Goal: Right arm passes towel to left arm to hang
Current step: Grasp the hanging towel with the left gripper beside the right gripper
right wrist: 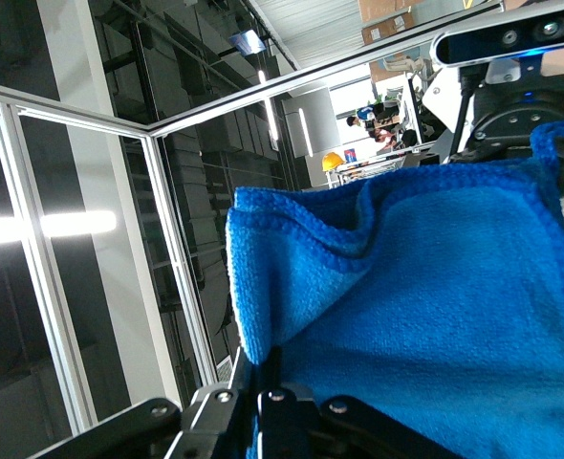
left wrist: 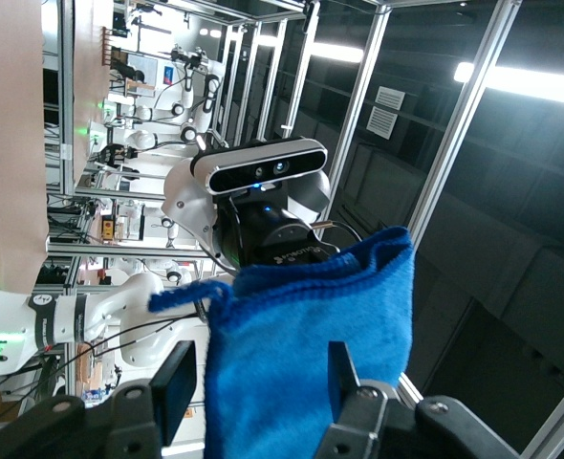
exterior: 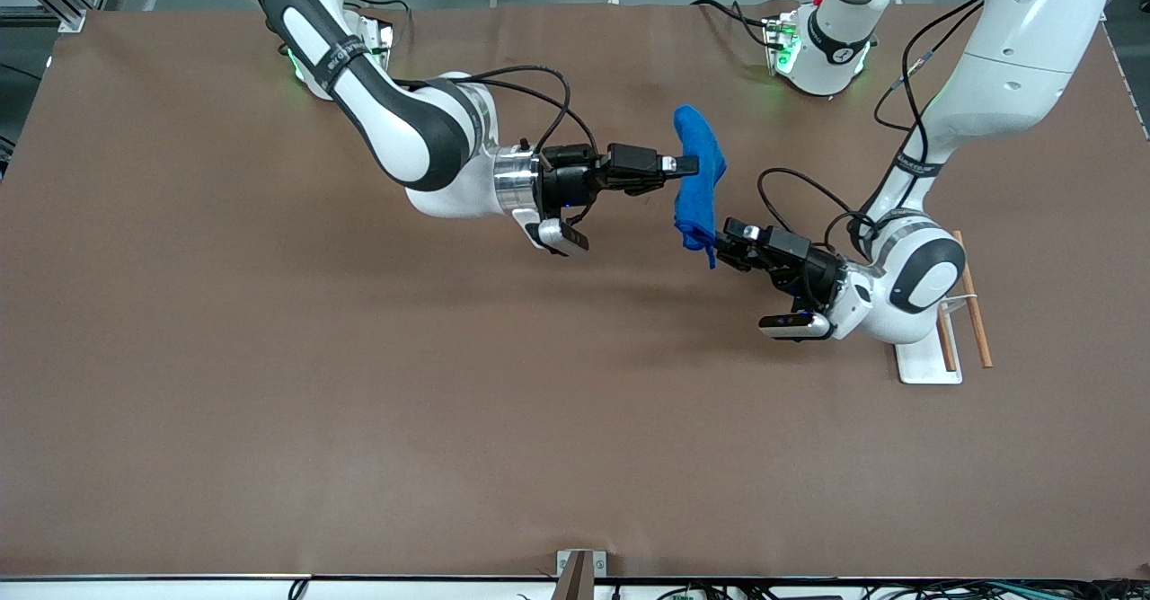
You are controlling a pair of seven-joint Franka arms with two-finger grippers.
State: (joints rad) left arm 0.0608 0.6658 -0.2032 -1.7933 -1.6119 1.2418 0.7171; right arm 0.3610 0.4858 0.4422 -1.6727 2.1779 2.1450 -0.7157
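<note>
Right pincer [exterior: 687,166] was clenched on the towel [exterior: 699,189], holding it up mid-air over the bench [exterior: 269,402] so the cloth hung free. Left pincer [exterior: 724,242] sat spread around its lower edge, not yet closed, w/ open room all round for the handover.

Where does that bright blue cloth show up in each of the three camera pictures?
Front view: the bright blue microfibre towel hangs in mid-air over the brown table, between the two hands.
Left wrist view: it fills the lower middle, between that hand's open fingers.
Right wrist view: it fills the lower part, pinched in that hand.
Shared landmark: the towel's stitched hem.
</note>
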